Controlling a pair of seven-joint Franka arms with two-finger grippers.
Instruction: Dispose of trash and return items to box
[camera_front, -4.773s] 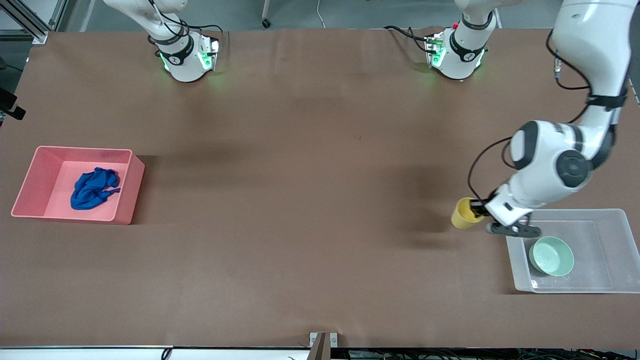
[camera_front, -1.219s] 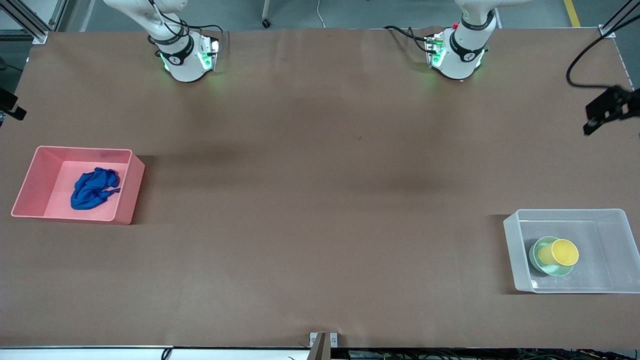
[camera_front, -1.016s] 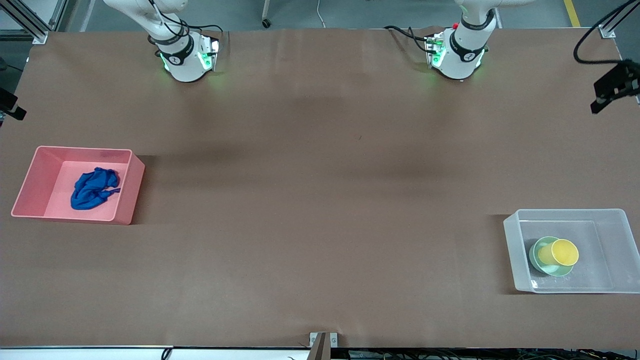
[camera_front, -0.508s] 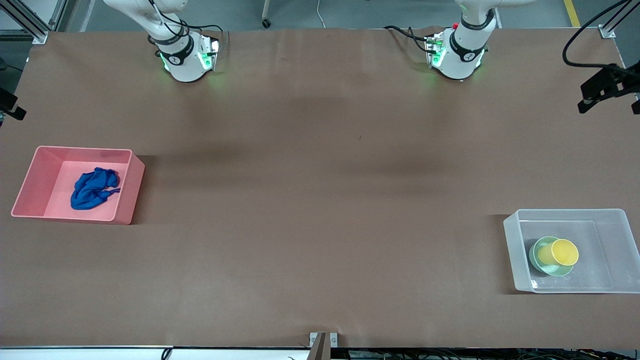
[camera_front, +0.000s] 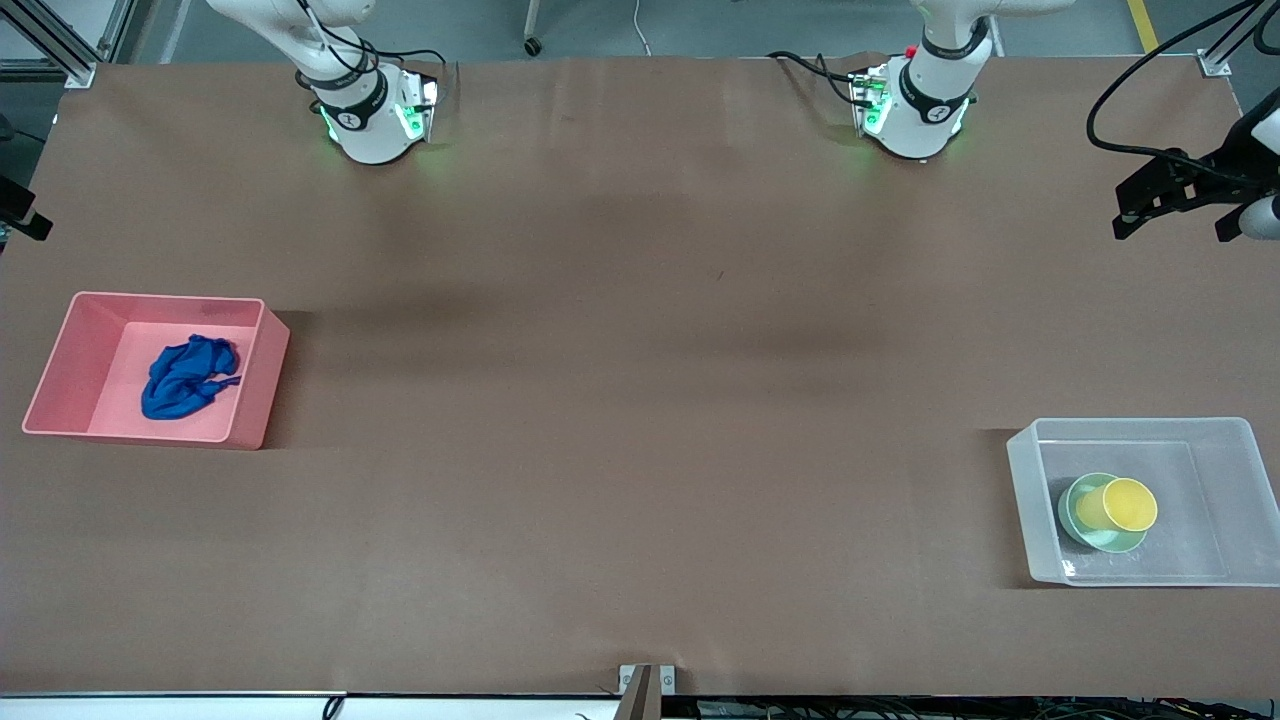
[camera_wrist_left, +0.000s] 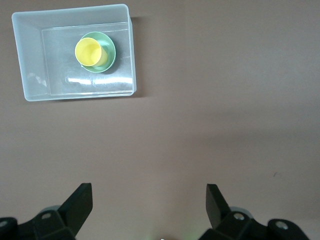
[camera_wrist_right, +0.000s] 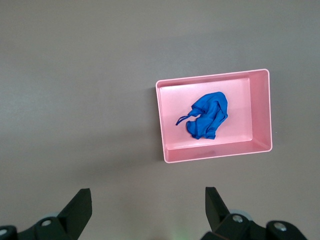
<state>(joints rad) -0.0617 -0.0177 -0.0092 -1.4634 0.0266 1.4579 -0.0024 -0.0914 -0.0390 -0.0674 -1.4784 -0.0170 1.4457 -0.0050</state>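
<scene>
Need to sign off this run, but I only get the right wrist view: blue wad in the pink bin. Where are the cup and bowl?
Observer: The yellow cup sits in the mint-green bowl.
Operator: And where is the bowl?
Observer: It rests inside the clear plastic tub, at the left arm's end of the table.
Operator: Is the left pincer holding anything?
Observer: No. The left pincer is open and empty, up over the table and not over the tub.
</scene>
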